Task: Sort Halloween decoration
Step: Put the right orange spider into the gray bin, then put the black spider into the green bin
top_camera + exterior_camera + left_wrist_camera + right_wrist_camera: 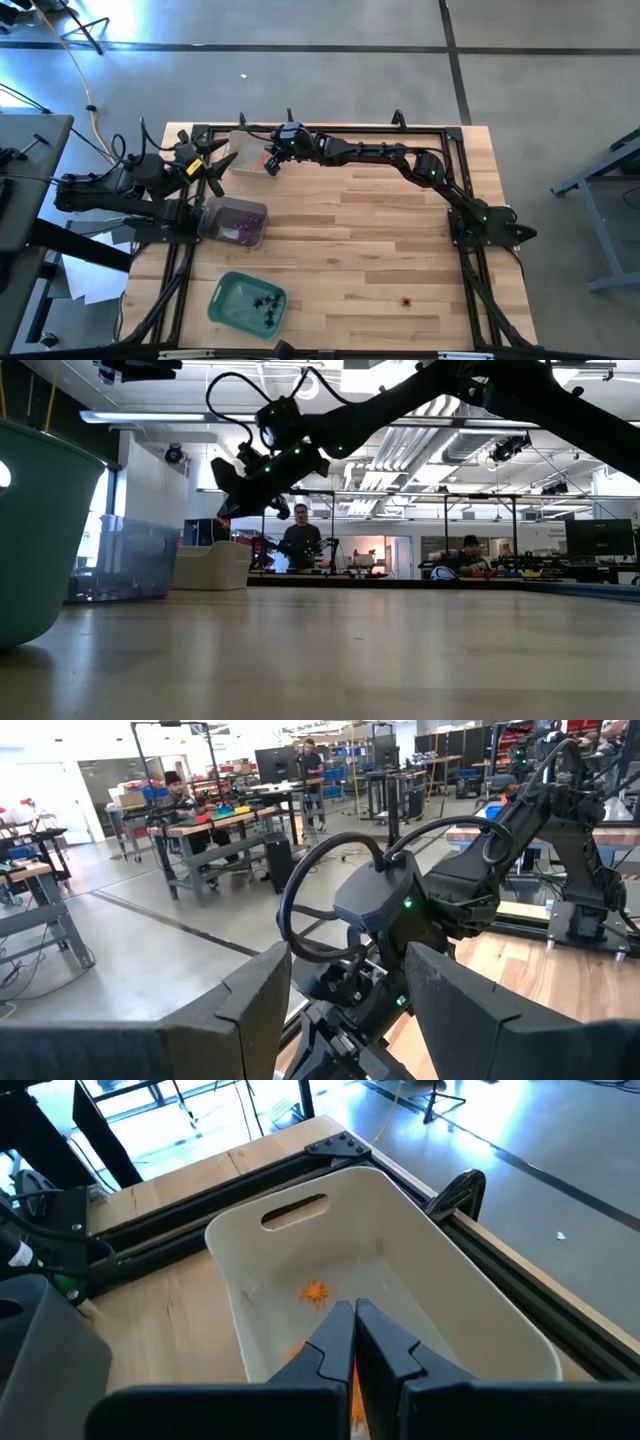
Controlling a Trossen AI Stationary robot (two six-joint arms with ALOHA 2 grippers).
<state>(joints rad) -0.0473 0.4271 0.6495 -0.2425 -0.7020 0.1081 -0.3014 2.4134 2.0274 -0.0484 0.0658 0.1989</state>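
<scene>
My right gripper [272, 160] [353, 1320] hangs over a white tray [243, 168] [480, 1310] at the table's far left, shut, with a sliver of an orange trinket [354, 1380] between its fingers. One orange trinket [315, 1292] lies on the tray floor, and another [293, 1350] lies beside the fingers. My left gripper [207, 167] [350, 1020] is open and empty, raised at the far left, near the white tray. A clear tray [236, 222] holds purple trinkets. A green tray [247, 302] holds black spiders. One orange trinket [406, 300] lies on the table, near right. My right gripper pinches the orange trinket [354, 1380] between its two fingers, which come from above, slanting down over the white tray. Only a thin orange strip shows in the slit between the fingers, and they hide which part they hold. The trinket is clear of the tray floor.
A black frame rail [260, 1175] runs along the table's far and side edges. The right arm [380, 155] stretches along the far side. Bare wood [380, 250] fills the table's middle and right. People [300, 540] stand in the room beyond.
</scene>
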